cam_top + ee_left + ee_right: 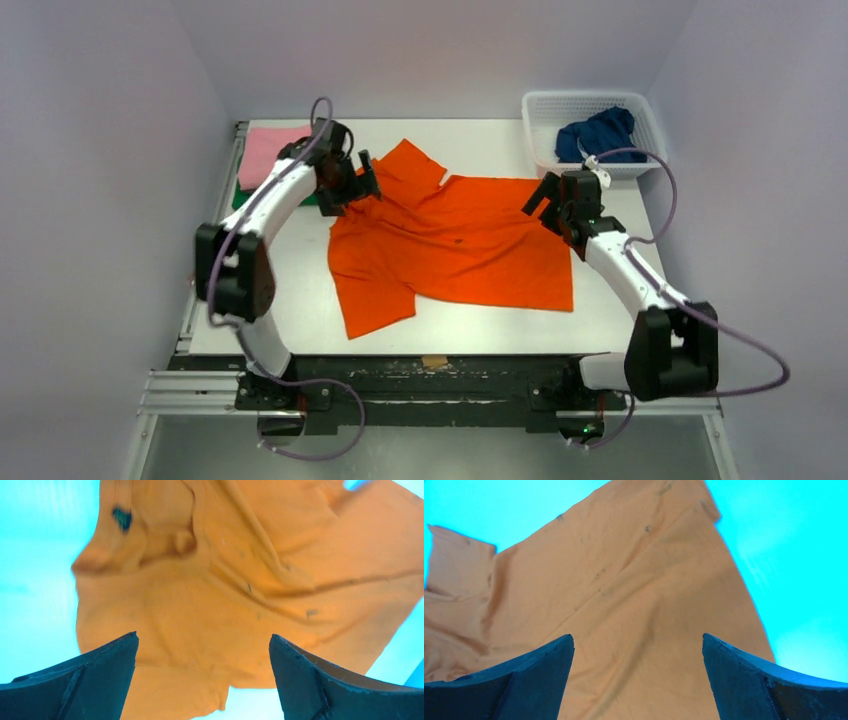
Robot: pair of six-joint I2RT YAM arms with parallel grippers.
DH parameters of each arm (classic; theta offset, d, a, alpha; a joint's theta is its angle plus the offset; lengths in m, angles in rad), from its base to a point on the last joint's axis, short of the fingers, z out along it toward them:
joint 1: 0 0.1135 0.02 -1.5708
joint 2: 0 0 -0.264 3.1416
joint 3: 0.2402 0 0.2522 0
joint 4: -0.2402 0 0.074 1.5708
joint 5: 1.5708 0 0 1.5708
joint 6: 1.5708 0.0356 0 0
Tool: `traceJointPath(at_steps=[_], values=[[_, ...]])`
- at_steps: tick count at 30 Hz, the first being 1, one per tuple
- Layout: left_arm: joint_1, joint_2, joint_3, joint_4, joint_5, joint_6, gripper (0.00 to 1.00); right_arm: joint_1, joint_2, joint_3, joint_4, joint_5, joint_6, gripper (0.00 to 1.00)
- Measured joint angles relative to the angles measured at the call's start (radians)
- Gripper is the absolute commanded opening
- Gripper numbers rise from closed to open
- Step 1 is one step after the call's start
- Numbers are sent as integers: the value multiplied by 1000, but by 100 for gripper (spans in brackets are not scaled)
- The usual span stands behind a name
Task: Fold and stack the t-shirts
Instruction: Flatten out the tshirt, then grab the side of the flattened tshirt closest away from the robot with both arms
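Overhead and wrist views of the folding station. The orange t-shirt (450, 240) lies spread out but creased in the middle of the white desk (300, 290). Its hem is toward the right, and one sleeve points to the far edge and the other to the near edge.

The left end effector (352, 183) is poised over the shirt's shoulder and collar end. In its wrist view the jaws of the left end effector (202, 640) stand wide apart with only the cloth below showing between them. A small dark mark (122, 518) sits on the fabric near the neckline; it is too blurred to read.

The right end effector (548, 200) is over the far right corner of the hem. Its wrist view likewise shows the right end effector (638, 640) spread wide and gripping nothing. Neither set of fingertips touches the cloth.

At the far left corner of the desk, a folded pink t-shirt (265, 150) rests on a green t-shirt (240, 196), of which only an edge shows. At the far right corner, a dark blue t-shirt (597, 135) lies crumpled inside the white mesh basket (545, 105).
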Motion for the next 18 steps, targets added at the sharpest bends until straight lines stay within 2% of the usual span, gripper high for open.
traceJointPath(at_steps=[4,7,10,12,16,18], values=[[-99,-451,-334,81,-75,-10,100,0,-241,-135,-37,53,43,99],[-192,-678,-555,120,-124,-49,100,0,-328,-204,-65,76,57,99],[-226,-781,-791,122,-158,-108,100,-1,-404,-280,-99,89,68,99],[-243,-787,-880,97,-180,-137,100,0,-447,-323,-109,96,79,99],[-313,-849,-1020,25,-225,-208,87,0,-520,-374,-123,117,92,99],[-337,-880,-1058,23,-226,-230,77,-1,-550,-384,-134,133,98,99]])
